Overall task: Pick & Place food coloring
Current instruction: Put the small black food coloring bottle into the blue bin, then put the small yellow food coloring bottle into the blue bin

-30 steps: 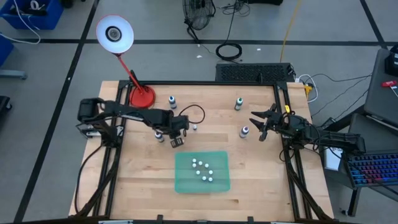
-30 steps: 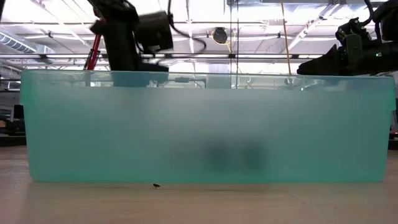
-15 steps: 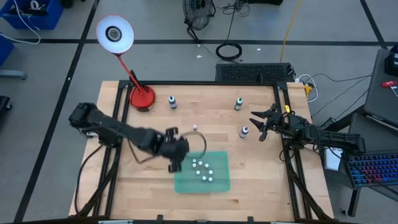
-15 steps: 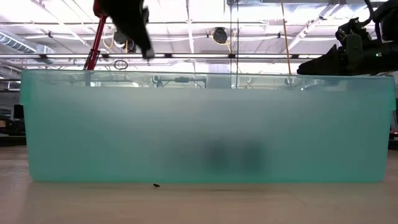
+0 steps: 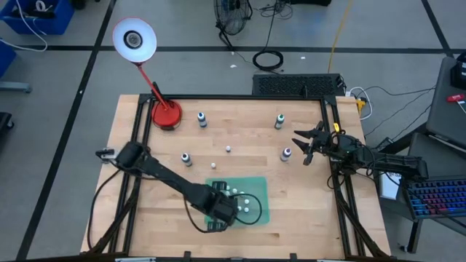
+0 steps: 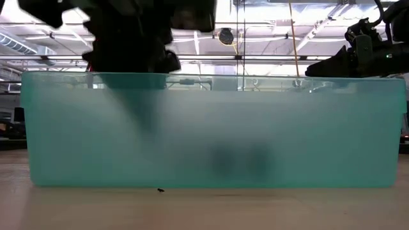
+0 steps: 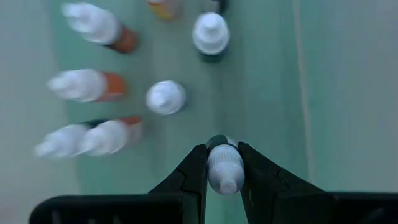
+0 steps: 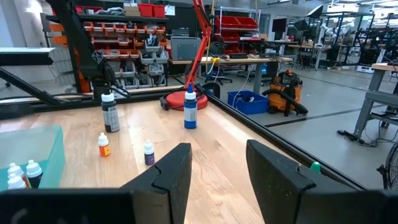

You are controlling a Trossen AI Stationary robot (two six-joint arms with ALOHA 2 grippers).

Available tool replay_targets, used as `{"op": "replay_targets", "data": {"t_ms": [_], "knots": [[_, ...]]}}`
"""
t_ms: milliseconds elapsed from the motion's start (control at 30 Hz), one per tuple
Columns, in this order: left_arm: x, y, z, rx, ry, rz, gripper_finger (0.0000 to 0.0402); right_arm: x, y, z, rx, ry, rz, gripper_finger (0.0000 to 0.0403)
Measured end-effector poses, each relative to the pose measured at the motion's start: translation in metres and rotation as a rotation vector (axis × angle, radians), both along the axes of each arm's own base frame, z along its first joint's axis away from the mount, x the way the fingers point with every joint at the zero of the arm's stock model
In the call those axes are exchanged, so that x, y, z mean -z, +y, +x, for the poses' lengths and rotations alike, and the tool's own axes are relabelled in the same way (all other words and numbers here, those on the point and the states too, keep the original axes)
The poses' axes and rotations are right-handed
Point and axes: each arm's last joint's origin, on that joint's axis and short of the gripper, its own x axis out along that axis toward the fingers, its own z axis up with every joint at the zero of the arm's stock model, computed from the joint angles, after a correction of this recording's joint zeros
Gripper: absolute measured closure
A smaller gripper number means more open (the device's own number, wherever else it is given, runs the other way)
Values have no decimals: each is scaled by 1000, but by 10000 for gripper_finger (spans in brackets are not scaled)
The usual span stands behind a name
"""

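One food coloring bottle (image 7: 224, 167) sits pinched in the left gripper (image 7: 224, 171) above the green bin (image 5: 261, 191), where several more, perhaps seven, lie. The right gripper (image 5: 304, 148) waits at the bench's (image 5: 306, 211) right edge, jaws parted and empty.

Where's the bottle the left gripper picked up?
Left wrist view: food coloring bottle clamped in the left gripper, over the green bin beside the bottles already inside.

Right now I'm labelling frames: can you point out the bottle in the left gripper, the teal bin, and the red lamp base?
held bottle (image 7: 224, 168), left wrist view, white cap
teal bin (image 5: 260, 195), high view, bare floor
red lamp base (image 5: 167, 114), high view, disc
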Motion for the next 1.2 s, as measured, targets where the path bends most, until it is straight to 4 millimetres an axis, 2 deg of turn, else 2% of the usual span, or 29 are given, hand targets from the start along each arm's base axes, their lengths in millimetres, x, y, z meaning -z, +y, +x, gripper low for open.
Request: {"op": "replay_targets", "data": {"t_ms": [133, 367, 600, 867, 1033, 1200], "knots": [[13, -3, 3, 8, 32, -27, 335, 0, 0, 0, 1, 0, 0, 261], [13, -2, 4, -26, 18, -31, 333, 0, 0, 0, 1, 0, 0, 261], [13, -2, 4, -49, 19, -37, 237, 0, 0, 0, 0, 0, 0, 261], [12, -2, 4, -46, 20, -46, 209, 0, 0, 0, 1, 0, 0, 261], [-7, 2, 1, -45, -6, -57, 207, 0, 0, 0, 0, 0, 0, 261], [-39, 17, -9, -73, -45, -15, 207, 0, 0, 0, 0, 0, 0, 261]]}}
